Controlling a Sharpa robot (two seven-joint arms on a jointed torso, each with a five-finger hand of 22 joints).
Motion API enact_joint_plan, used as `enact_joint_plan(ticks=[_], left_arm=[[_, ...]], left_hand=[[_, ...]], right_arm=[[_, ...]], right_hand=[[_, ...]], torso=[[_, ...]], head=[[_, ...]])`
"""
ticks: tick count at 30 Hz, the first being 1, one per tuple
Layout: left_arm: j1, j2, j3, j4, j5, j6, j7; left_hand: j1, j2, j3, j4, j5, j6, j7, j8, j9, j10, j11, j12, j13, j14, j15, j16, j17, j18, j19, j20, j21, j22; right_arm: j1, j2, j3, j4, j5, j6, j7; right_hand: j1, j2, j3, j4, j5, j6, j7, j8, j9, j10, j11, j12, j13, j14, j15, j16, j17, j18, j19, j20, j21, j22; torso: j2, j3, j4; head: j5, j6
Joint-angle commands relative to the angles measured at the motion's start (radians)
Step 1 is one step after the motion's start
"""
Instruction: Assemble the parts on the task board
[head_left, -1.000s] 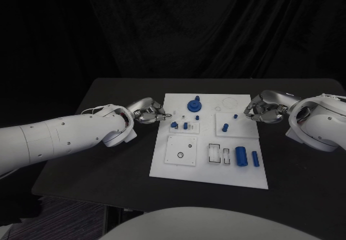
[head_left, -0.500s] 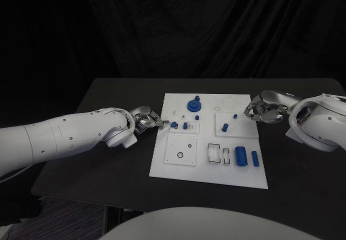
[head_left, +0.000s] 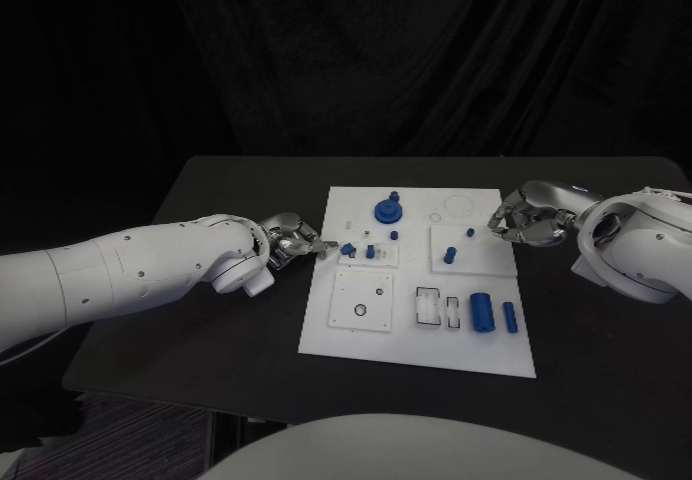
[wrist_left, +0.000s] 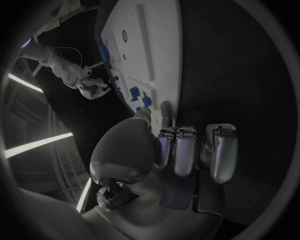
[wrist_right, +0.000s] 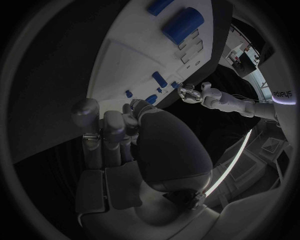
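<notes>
Task board (head_left: 418, 345) lies flat in the middle of the black surface (head_left: 202, 330), long axis running away from the robot, far end tilted slightly to its right.

Status: partly assembled, by my judgement. Standing in place near the far end: a large round blue part (head_left: 388, 211) with a small peg (head_left: 392, 195) just beyond it. Mid-board: a few small blue parts by the left edge (head_left: 372, 250), and a short peg (head_left: 450, 255) with a smaller one (head_left: 470, 233) on the raised right-hand plate. Near right: a thick blue cylinder (head_left: 482, 311) and a thinner pin (head_left: 511, 316) lie side by side, long axes along the board's length; these look not yet seated. Two rectangular slots (head_left: 430, 304) next to them, a round recess at the far right corner (head_left: 462, 206), and the holes in the near-left square plate (head_left: 362, 298) appear unfilled. So several insertions remain.

Left hand (head_left: 296, 240): at the board's left edge, fingertips reaching toward a small blue part (head_left: 348, 250) there. In the left wrist view a fingertip and thumb converge on that part (wrist_left: 145, 101); probably pinching or touching it, but I cannot tell.

Right hand (head_left: 522, 220): fingers curled in, at the board's right edge beside the raised plate; nothing visibly held.
</notes>
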Motion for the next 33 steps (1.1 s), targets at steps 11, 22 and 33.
enact_joint_plan(ticks=[11, 22, 33], left_arm=[[-0.009, 0.045, -0.004, -0.024, 0.102, 0.088, 0.043], [-0.014, 0.052, -0.004, -0.023, 0.103, 0.008, 0.112], [-0.014, 0.054, -0.004, -0.019, 0.063, -0.008, 0.029]], left_hand=[[-0.081, 0.037, -0.074, -0.002, -0.052, -0.099, 0.059, -0.203, -0.094, 0.104, 0.048, -0.004, 0.263, 0.102, 0.040, 0.006, 0.263, 0.021, -0.008, 0.034, -0.098, 0.206], [-0.032, 0.042, -0.095, -0.015, -0.024, -0.003, 0.045, -0.229, -0.120, 0.104, 0.037, -0.004, 0.263, 0.102, 0.034, 0.006, 0.263, 0.015, 0.013, 0.035, -0.073, 0.216], [-0.005, 0.042, -0.093, -0.025, -0.024, 0.006, 0.038, -0.227, -0.105, 0.104, 0.029, -0.004, 0.263, 0.102, 0.026, 0.006, 0.263, 0.014, 0.019, 0.026, -0.068, 0.217]], right_arm=[[-0.002, 0.009, 0.001, -0.004, 0.009, -0.005, -0.002], [-0.003, 0.008, 0.001, -0.006, 0.009, -0.003, -0.002], [-0.003, 0.008, 0.001, -0.007, 0.009, 0.003, -0.004]], right_hand=[[0.002, 0.002, 0.005, 0.002, 0.001, -0.002, 0.001, -0.004, -0.001, -0.002, 0.006, -0.002, 0.000, -0.002, 0.002, -0.003, 0.000, 0.006, 0.002, 0.005, -0.006, 0.095], [0.002, 0.002, 0.005, 0.002, 0.001, -0.002, 0.001, -0.004, -0.001, -0.002, 0.006, -0.002, 0.000, -0.002, 0.002, -0.003, 0.000, 0.006, 0.002, 0.005, -0.006, 0.095], [0.002, 0.002, 0.005, 0.002, 0.001, -0.002, 0.001, -0.004, -0.001, -0.002, 0.006, -0.002, 0.000, -0.002, 0.002, -0.003, 0.000, 0.006, 0.002, 0.005, -0.006, 0.095]], torso=[[-0.001, 0.0015, 0.0012], [0.000, -0.0004, 0.0016], [0.000, 0.0005, 0.0024]], head=[[-0.007, 0.000], [-0.006, 0.000], [-0.002, 0.000]])
